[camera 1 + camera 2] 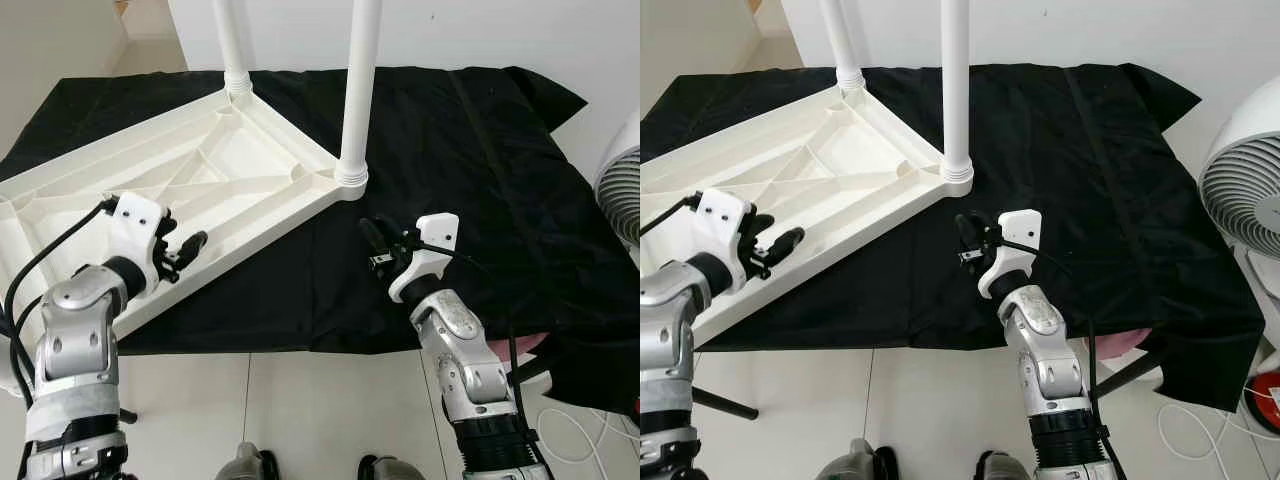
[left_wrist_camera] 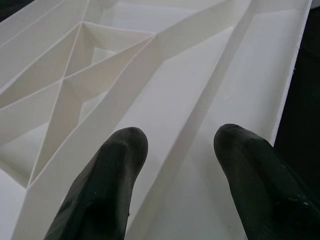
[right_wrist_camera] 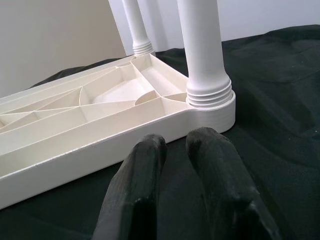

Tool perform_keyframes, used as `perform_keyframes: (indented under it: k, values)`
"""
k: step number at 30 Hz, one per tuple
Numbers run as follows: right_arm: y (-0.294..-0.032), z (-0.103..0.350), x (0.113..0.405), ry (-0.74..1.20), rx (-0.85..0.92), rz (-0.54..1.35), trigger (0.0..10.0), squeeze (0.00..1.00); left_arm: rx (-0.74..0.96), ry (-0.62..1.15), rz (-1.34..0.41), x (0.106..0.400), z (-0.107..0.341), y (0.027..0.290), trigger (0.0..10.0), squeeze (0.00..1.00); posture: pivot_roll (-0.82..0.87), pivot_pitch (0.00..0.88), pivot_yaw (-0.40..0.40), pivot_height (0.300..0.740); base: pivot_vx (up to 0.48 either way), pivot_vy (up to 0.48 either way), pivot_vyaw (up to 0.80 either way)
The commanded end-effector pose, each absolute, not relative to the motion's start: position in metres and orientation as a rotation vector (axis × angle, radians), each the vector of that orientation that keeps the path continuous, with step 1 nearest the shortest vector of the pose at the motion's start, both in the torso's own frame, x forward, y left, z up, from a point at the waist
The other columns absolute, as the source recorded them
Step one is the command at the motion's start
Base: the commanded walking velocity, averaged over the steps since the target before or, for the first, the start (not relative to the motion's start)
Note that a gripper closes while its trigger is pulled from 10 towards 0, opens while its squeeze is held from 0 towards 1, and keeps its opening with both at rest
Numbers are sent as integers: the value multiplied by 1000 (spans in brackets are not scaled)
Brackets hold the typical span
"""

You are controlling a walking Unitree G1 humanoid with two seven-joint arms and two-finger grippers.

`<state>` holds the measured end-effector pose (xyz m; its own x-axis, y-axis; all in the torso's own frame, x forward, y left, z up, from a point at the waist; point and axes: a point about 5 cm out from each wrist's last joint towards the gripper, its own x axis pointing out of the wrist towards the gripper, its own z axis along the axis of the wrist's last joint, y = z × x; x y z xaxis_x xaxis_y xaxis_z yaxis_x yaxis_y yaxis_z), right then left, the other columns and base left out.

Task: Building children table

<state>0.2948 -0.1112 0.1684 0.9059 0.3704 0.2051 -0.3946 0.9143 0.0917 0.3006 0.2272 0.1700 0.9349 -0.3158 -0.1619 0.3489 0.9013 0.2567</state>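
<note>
White plastic tabletop [image 1: 190, 190] lies upside down on a black cloth [image 1: 470, 180], ribbed underside up. Two round white legs [image 1: 358, 90] stand upright in ringed corner sockets on the tabletop's far edge and right-hand corner. Left gripper [image 1: 180, 250] hovers over the tabletop's near edge, just above the ribs, fingers [image 2: 115, 170] spread apart, nothing between them. Right gripper [image 1: 372, 243] sits over the cloth just off the tabletop's right corner, near the base of the nearer leg but not touching it; its two fingers [image 3: 145, 175] are drawn close together with only a narrow slit, holding nothing. The underside is smooth, matte moulded plastic, with diagonal ribs forming triangular pockets and a raised rim all round. Cloth is matte black, lightly creased, draped over a low surface and hanging off the edge nearest the robot. Beyond the tabletop, a white wall; pale tiled floor [image 1: 300, 400] below the cloth; a white fan grille [image 1: 1245, 190] off to the tabletop's right.
</note>
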Motion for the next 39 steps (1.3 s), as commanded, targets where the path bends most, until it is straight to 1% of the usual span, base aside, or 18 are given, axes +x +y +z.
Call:
perform_keyframes:
  k: [1,27,30,36,39]
  values:
    - [-110,166,295,-180,135,407,10000,0,294,142,-421,297,167,226,10000,0,-42,119,53,740,0,0,0]
    - [-110,165,295,-180,128,413,10000,0,288,150,-477,291,168,217,10000,0,-48,113,49,740,0,0,0]
    - [-111,165,296,-179,128,407,10000,0,308,204,-548,281,155,216,10000,0,-51,108,49,740,0,0,0]
    - [-111,166,298,-183,127,409,10000,0,347,268,-575,278,137,215,10000,0,-51,108,49,740,0,0,0]
    - [-111,166,298,-183,127,409,10000,0,347,268,-575,278,137,215,10000,0,-51,108,49,740,0,0,0]
